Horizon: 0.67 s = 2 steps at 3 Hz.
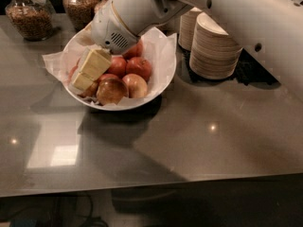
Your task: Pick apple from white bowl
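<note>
- Gripper is raised above the fruit in the white bowl, over its left half, with the arm reaching in from the upper right.
- Grasp state is not showing: cannot tell whether the claw is released or clenched, or whether it is grasping anything.
- Apple is lying in the bowl's left part, mostly hidden under the gripper. Only a red edge is peeking out beside it, so I am reading it as the target rather than seeing it clearly.
- Other fruit is crowding close: dark-red apples are sitting just right of the gripper, and a golden-brown apple is sitting below its lower end.
- Crinkled paper is lining the bowl and sticking up past the rim.
- Bowl is resting on the grey countertop, with stacked paper bowls near on the right and jars behind on the left.
- Step in hand, as a judgement: the grasp stage is happening, with the gripper above the apple and nothing lifted clear of the bowl yet.
- Next move is calling for a firm hold on the hidden apple, then a straight lift out, without dragging the paper or knocking the neighbours over the rim.
</note>
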Motion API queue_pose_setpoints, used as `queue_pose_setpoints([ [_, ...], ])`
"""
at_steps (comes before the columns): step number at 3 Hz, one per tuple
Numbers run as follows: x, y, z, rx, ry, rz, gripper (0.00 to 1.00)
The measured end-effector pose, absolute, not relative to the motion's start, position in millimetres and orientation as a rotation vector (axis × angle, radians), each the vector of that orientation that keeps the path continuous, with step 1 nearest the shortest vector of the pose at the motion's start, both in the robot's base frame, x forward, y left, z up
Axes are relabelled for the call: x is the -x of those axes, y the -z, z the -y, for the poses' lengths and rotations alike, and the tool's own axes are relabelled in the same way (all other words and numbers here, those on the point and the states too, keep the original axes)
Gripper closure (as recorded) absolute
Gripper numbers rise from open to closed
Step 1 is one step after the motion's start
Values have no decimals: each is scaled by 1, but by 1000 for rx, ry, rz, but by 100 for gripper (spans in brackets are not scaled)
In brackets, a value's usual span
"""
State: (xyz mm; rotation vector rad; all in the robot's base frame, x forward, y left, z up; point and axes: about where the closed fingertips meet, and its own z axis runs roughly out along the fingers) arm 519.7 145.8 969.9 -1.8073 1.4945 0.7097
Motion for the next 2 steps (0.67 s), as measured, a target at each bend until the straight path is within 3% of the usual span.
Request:
queue_pose_setpoints([
  [1,-521,-968,-148,1821,-701,-1499,19],
  [2,-527,-957,-148,1828,-689,-1528,28],
])
